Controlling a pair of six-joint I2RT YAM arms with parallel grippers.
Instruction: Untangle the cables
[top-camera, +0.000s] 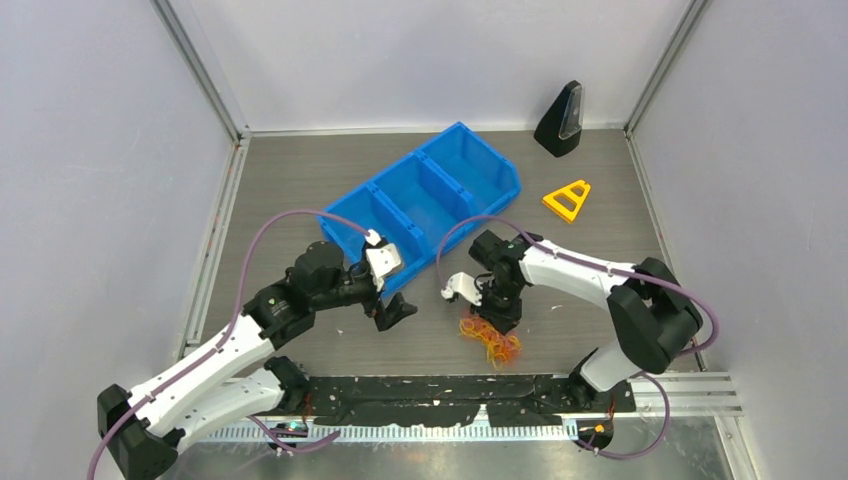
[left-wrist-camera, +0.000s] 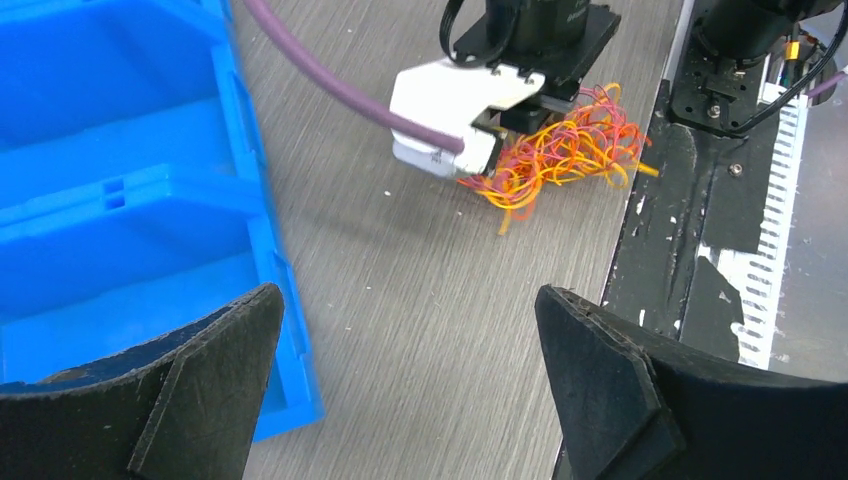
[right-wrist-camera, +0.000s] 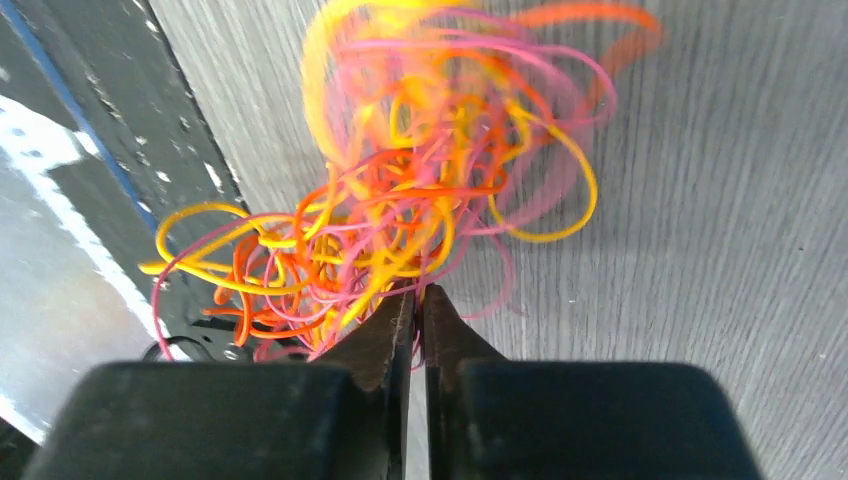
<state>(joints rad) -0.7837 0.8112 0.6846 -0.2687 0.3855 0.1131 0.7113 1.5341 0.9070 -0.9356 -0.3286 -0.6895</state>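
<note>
The cables (top-camera: 491, 340) are one tangled clump of thin orange-yellow, red and pinkish-purple wires on the table near the front edge; the clump also shows in the left wrist view (left-wrist-camera: 565, 150) and in the right wrist view (right-wrist-camera: 400, 200). My right gripper (top-camera: 495, 318) points down onto the clump, and its jaws (right-wrist-camera: 417, 300) are shut on several strands at the clump's near edge. My left gripper (top-camera: 395, 312) is open and empty, left of the clump and apart from it; its fingers (left-wrist-camera: 600, 370) frame bare table.
A blue three-compartment bin (top-camera: 425, 200) lies behind and left of the grippers, close to the left gripper (left-wrist-camera: 120, 190). A yellow triangle (top-camera: 567, 200) and a black wedge (top-camera: 560, 120) stand at the back right. A black strip (top-camera: 440, 395) runs along the front edge.
</note>
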